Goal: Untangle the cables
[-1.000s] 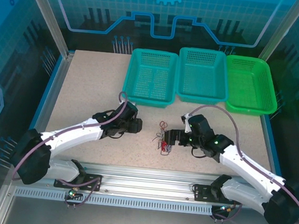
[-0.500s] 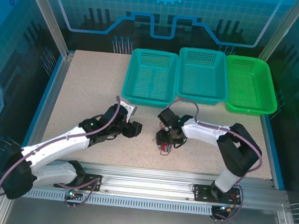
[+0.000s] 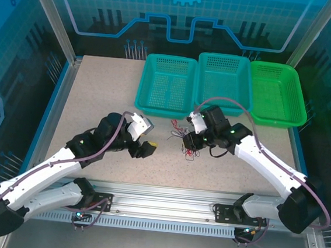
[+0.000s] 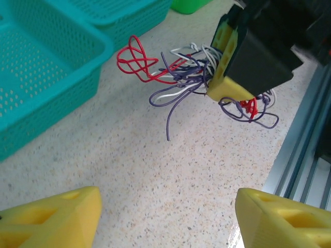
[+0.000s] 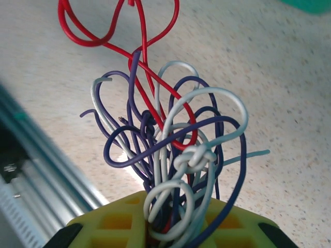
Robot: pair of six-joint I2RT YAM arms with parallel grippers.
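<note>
Right gripper (image 3: 191,141) holds the cables (image 3: 180,138) above the desk (image 3: 97,105), jaws clamped on the tangle's right end, while left gripper (image 3: 146,148) sits just left, jaws wide apart, holding nothing.

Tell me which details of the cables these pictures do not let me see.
- Top external: the cables are too small to follow single strands.
- Left wrist: the right gripper covers part of the tangle.
- Right wrist: the strands' lower ends vanish between its fingers, at the bottom edge.
</note>
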